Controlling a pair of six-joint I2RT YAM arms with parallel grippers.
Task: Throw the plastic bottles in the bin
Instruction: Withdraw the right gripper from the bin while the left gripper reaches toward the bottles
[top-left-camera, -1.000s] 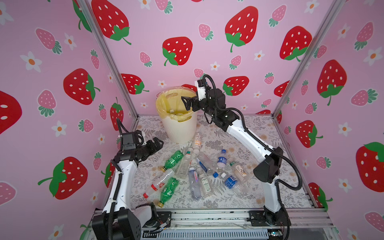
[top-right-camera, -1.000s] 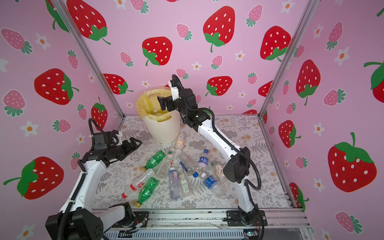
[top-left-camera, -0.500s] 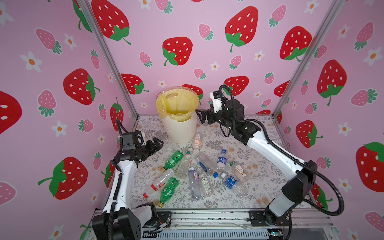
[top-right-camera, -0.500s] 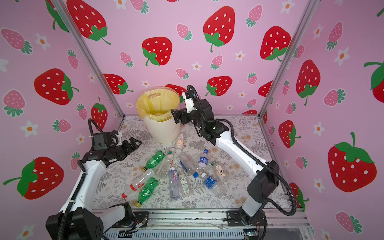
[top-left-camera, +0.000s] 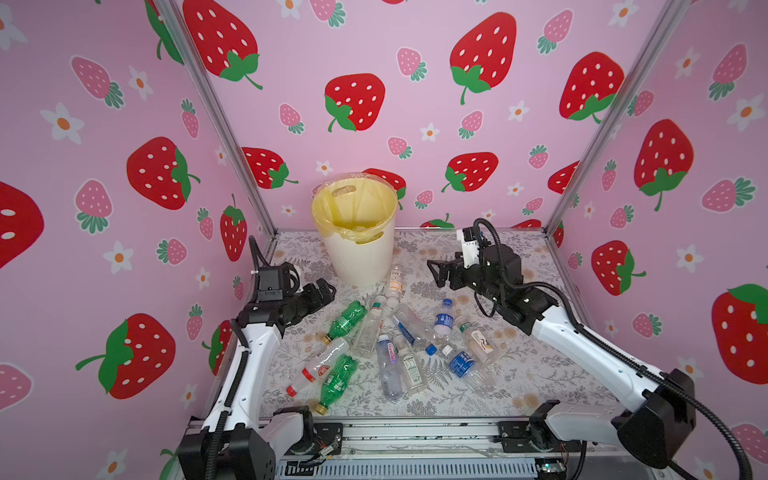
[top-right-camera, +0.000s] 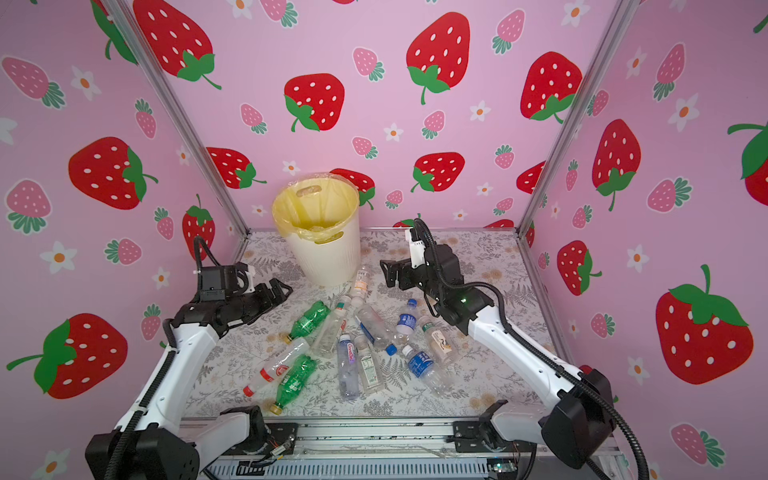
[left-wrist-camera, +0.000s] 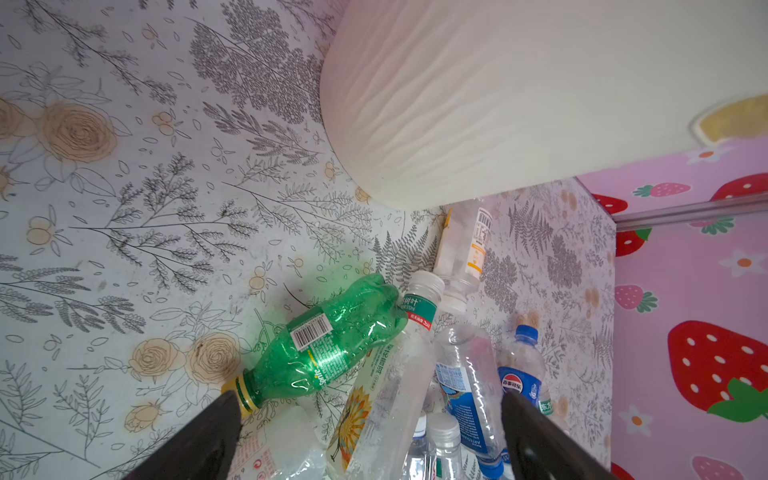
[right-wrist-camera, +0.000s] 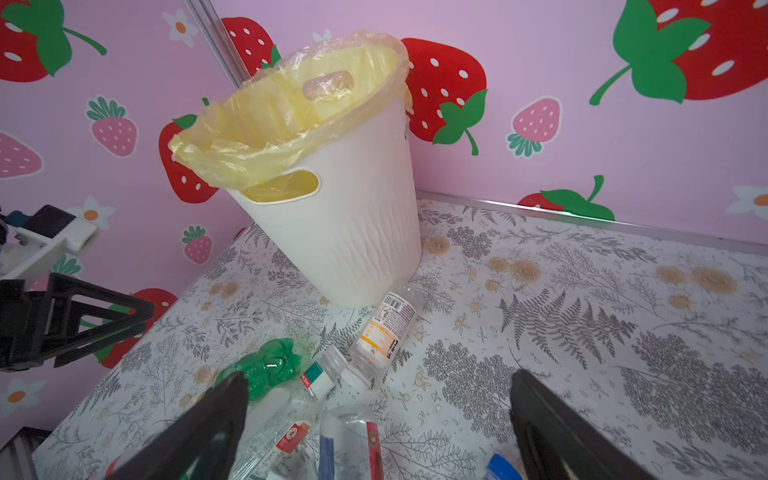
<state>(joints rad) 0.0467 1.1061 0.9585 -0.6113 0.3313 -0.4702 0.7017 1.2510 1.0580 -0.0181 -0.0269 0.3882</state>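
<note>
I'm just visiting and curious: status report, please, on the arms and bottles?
Left end effector open, empty; right end effector open, empty. Small clear and green plastic bottles lie loose before cream-white ribbed plastic bin. Nothing seen blocking the bin.

I see pink walls (top-left-camera: 374, 50) at 9, 12 and 3 o'clock, printed with red strawberries and white flowers. Aluminium posts (top-left-camera: 219, 120) stand in the far corners. The worktop (top-left-camera: 540, 374) has a grey fern and beige rose print. The light is soft and even.
</note>
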